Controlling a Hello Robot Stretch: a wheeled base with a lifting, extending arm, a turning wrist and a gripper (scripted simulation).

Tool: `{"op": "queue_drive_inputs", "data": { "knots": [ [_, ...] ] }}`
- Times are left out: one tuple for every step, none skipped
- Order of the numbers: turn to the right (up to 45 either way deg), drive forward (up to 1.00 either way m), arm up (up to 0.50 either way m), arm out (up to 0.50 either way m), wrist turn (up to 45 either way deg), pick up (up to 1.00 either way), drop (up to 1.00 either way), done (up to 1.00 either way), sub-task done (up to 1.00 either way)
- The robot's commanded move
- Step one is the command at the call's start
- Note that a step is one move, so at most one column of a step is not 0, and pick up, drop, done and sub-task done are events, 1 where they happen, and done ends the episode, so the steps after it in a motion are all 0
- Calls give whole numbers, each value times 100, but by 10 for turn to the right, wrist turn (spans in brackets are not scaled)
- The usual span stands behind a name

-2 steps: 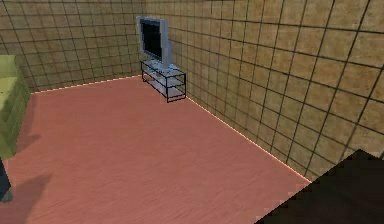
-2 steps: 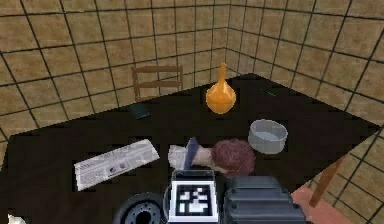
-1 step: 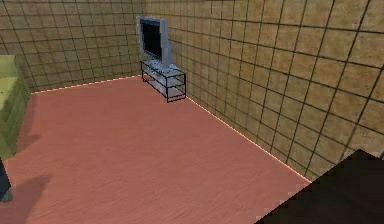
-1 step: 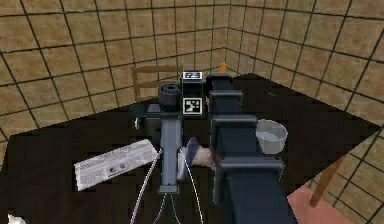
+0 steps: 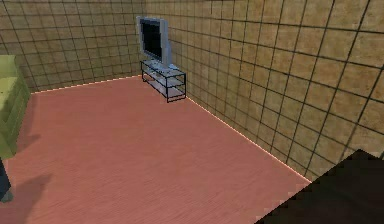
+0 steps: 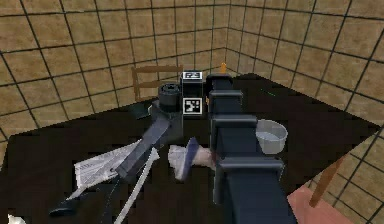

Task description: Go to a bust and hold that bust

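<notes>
In the arm side view my arm point(image 6: 236, 140) reaches out over a dark table point(image 6: 60, 150). Two white marker squares point(image 6: 193, 102) stand at its far end, and the gripper point(image 6: 167, 98) is the dark body left of them, low over the tabletop. I cannot tell whether it holds anything. A small blue and pinkish shape point(image 6: 186, 158) lies on the table just left of the arm; its form is too unclear to call a bust.
Also on the table are a crumpled newspaper point(image 6: 105, 165), a grey bowl point(image 6: 270, 132) and a small orange thing point(image 6: 222, 69). A wooden chair point(image 6: 152, 76) stands behind it. The forward view has a TV point(image 5: 152, 38) on a glass stand point(image 5: 165, 80), a yellow-green sofa point(image 5: 10, 100) and open red floor point(image 5: 140, 150).
</notes>
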Motion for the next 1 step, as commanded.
{"op": "queue_drive_inputs", "data": {
  "knots": [
    [0,0,0,0,450,0,0,0,0]
  ]
}}
